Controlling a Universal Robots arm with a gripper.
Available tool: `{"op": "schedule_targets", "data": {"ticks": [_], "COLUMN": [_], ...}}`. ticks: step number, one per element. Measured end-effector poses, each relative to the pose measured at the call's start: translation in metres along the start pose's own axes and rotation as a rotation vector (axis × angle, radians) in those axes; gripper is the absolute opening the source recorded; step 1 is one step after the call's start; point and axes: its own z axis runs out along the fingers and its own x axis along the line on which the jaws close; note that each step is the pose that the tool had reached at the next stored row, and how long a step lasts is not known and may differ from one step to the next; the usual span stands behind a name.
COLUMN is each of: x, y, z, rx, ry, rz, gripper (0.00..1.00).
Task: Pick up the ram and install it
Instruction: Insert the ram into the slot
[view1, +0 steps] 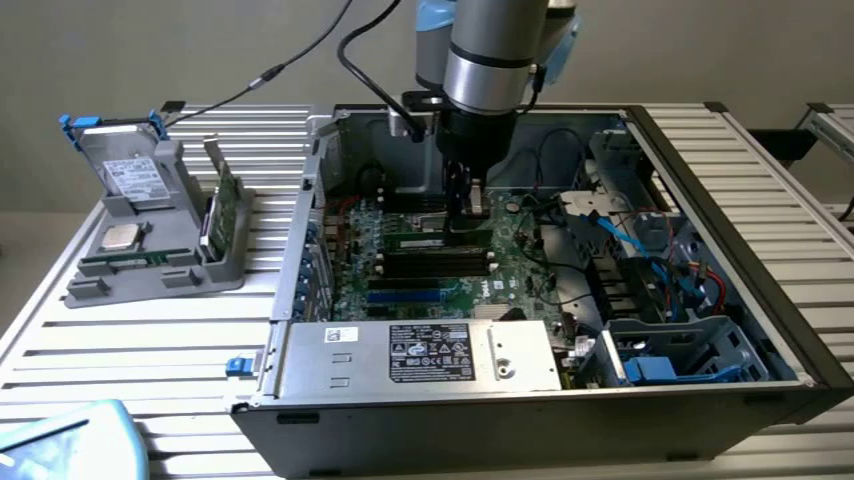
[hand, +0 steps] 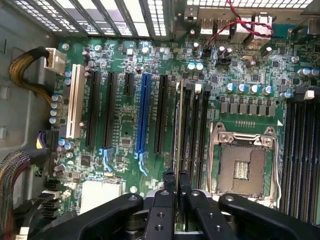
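Exterior view. On a slatted metal surface (view1: 160, 360), an open computer case (view1: 747, 250) lying on its side. Straight down into it from above, the arm (view1: 494, 60), ending in the tool (view1: 467, 225) just above the green motherboard (view1: 514, 270). Under the tool, the ram (view1: 424, 241), a narrow green strip lying lengthwise at the far edge of the bank of black memory slots (view1: 427, 262). Cannot tell from here whether seated or only touching. At the near wall of the case, a silver power supply (view1: 414, 350) with a black label. Toward the exterior view's right, a blue drive cage (view1: 667, 355). Outside the case, to the exterior view's left, a grey parts holder (view1: 160, 270). In it, a propped-up hard drive (view1: 131, 178), a square silver processor (view1: 123, 237) and a green expansion card (view1: 220, 210) standing on edge.

Wrist view. Straight down onto the motherboard (hand: 125, 65). Tool (hand: 175, 180) drawn nearly together, with black fingers (hand: 168, 185) clamped on the ram (hand: 176, 130). Seen edge-on here, as a thin line running away from the fingertips. Placed over the outermost of the memory slots (hand: 195, 130), just beside a long black expansion slot (hand: 160, 115). On the other side of the slots, a processor socket (hand: 245, 167) in its metal frame. Farther off, a blue expansion slot (hand: 143, 112) and a white one (hand: 75, 100).
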Motion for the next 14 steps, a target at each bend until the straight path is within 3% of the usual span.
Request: {"op": "schedule_targets", "data": {"ticks": [5, 14], "x": [-0.001, -0.002], "y": [-0.0009, -0.0024], "z": [0.0089, 0.0244], "rx": [0.0037, 0.0046], "ry": [0.0004, 0.0003], "rz": [0.000, 0.000], "gripper": [0.14, 0.14]}}
